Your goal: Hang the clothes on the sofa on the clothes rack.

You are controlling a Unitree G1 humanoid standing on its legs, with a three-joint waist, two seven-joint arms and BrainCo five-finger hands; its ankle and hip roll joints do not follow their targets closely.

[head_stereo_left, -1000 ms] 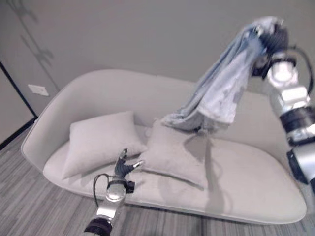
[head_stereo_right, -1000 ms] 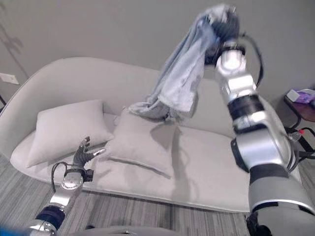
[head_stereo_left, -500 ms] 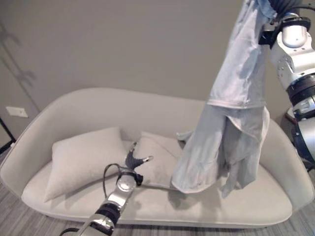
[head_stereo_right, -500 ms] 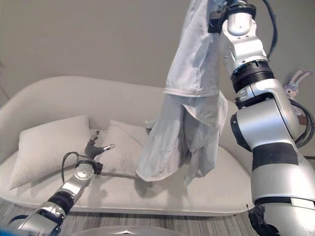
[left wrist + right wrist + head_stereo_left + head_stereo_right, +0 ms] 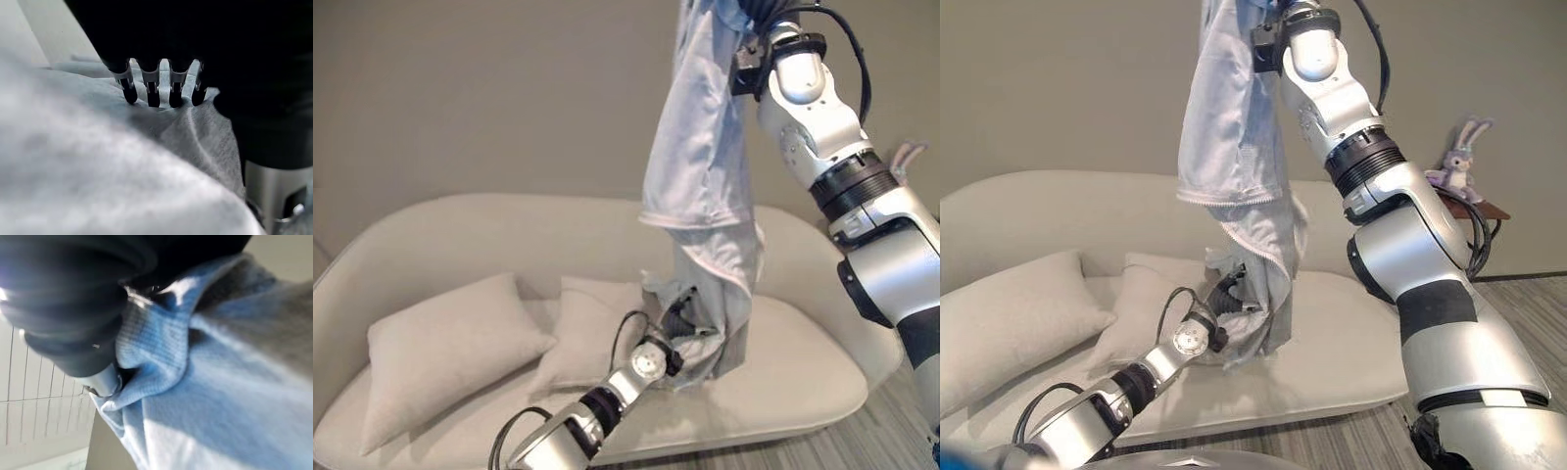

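A light blue-grey garment (image 5: 703, 166) hangs in long folds from my raised right hand (image 5: 756, 12), high above the pale grey sofa (image 5: 803, 367). In the right wrist view the right hand (image 5: 63, 308) is shut on a bunched part of the cloth (image 5: 161, 347). The garment's lower end dangles just above the seat. My left hand (image 5: 677, 315) reaches up from below and meets that lower end. In the left wrist view its fingertips (image 5: 152, 97) rest on the fabric (image 5: 98, 161), fingers fairly straight, with the thumb showing at the right.
Two pale pillows (image 5: 440, 343) (image 5: 587, 333) lie on the sofa's left half. At the far right a stuffed bunny (image 5: 1459, 157) sits on a small dark side table (image 5: 1477, 208). Striped grey carpet (image 5: 1528, 304) runs in front of the sofa.
The whole view has shifted rightward. My left hand has left the pillow and now touches the garment's lower end. The garment still hangs from the raised right hand.
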